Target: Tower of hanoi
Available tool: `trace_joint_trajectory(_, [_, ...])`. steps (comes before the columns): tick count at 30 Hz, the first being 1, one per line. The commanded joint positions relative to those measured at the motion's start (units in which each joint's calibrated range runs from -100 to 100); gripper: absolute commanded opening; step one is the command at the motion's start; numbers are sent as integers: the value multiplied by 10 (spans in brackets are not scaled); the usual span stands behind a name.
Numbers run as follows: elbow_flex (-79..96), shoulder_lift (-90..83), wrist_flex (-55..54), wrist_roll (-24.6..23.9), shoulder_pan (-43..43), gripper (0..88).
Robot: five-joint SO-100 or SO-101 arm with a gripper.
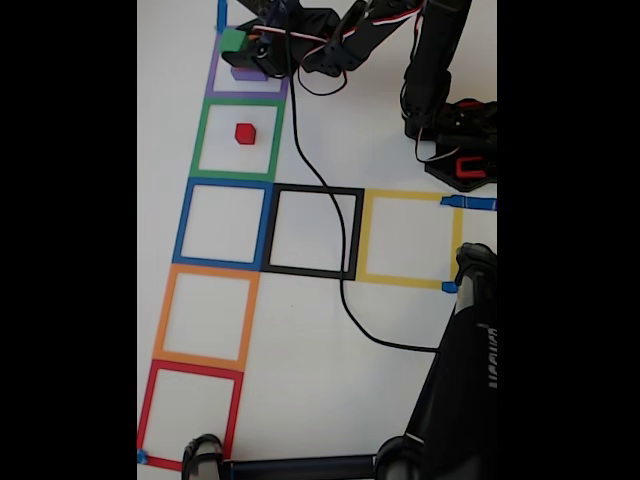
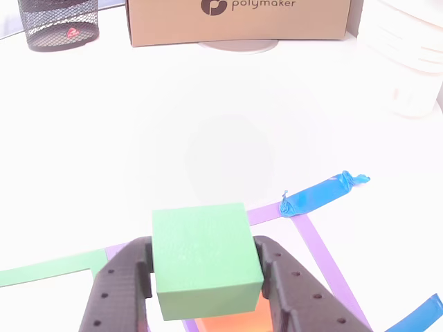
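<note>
Right now the end effector (image 2: pixel 208 277) pinches the green cube (image 2: pixel 204 259) by its flat sides, over the purple tape square (image 1: pixel 247 72) w/ the orange cube (image 2: pixel 228 324) just below. Looks light, rigid, maybe slick. Red cube (image 1: pixel 245 133) sits apart in the green tape square (image 1: pixel 240 140). Purple cube (image 1: pixel 248 72) mostly hidden.

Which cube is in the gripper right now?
The green cube, clamped between the gripper fingers above the purple tape square. The red cube sits alone in the green tape square.
</note>
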Motion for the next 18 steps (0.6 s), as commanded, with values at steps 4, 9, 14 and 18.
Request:
trace_joint_trajectory(4, [-80, -182, 258, 4, -10, 95])
trace_joint_trajectory(9, [-193, -255, 488, 4, -20, 93])
trace_joint_trajectory(14, [-405, -280, 756, 4, -52, 92])
trace_joint_trajectory(18, [-580, -274, 917, 4, -90, 91])
